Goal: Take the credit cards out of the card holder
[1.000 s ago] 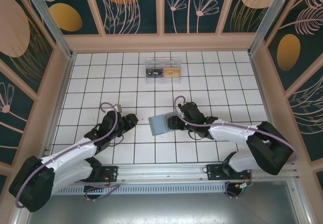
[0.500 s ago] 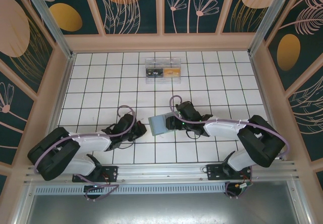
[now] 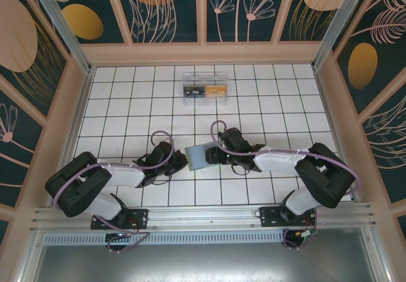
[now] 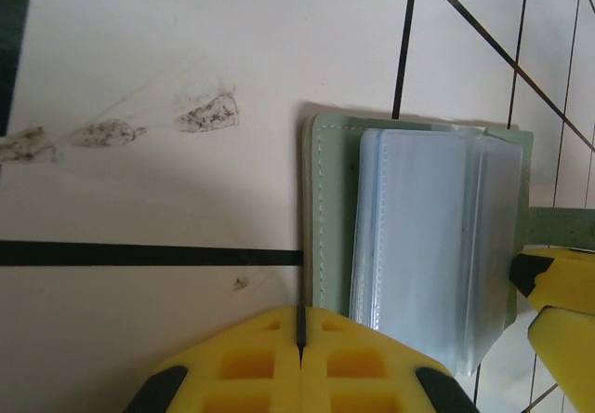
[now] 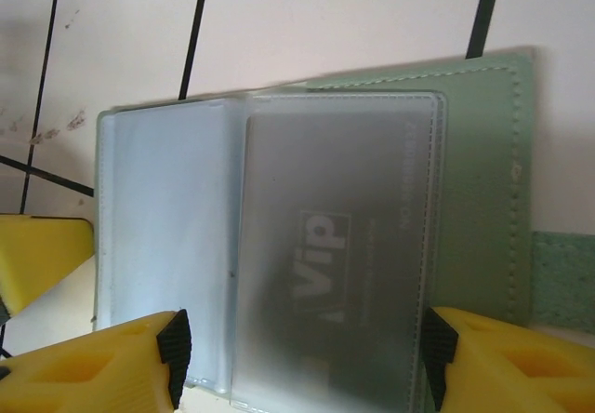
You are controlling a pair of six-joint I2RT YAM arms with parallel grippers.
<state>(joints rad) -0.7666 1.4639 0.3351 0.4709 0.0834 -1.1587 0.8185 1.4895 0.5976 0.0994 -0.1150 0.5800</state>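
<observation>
Grey-green folding card holder (image 5: 483, 180) lying open.
Closed left end effector (image 4: 299, 318) seemingly pins its edge; right end effector (image 5: 302, 355), spread wide, straddles the sleeved grey plastic card (image 5: 335, 246).

Soft, even light from overhead fills the top external view: the white tiled floor (image 3: 127, 104) reads bright without blown-out patches, and the left arm (image 3: 120, 175) and right arm (image 3: 279, 161) cast only short, faint shadows close beneath them. In the left wrist view the tone turns warm and creamy. A thin soft shadow hugs the left edge of the card holder (image 4: 327, 208), its clear sleeves (image 4: 428, 236) give a pale milky sheen, and the yellow fingers (image 4: 232, 366) of the left gripper (image 4: 299, 325) are blurred. In the right wrist view the credit card (image 5: 335, 246) looks hazy behind frosted plastic, and the fingers (image 5: 502, 362) of the right gripper (image 5: 302, 325) are out of focus.
</observation>
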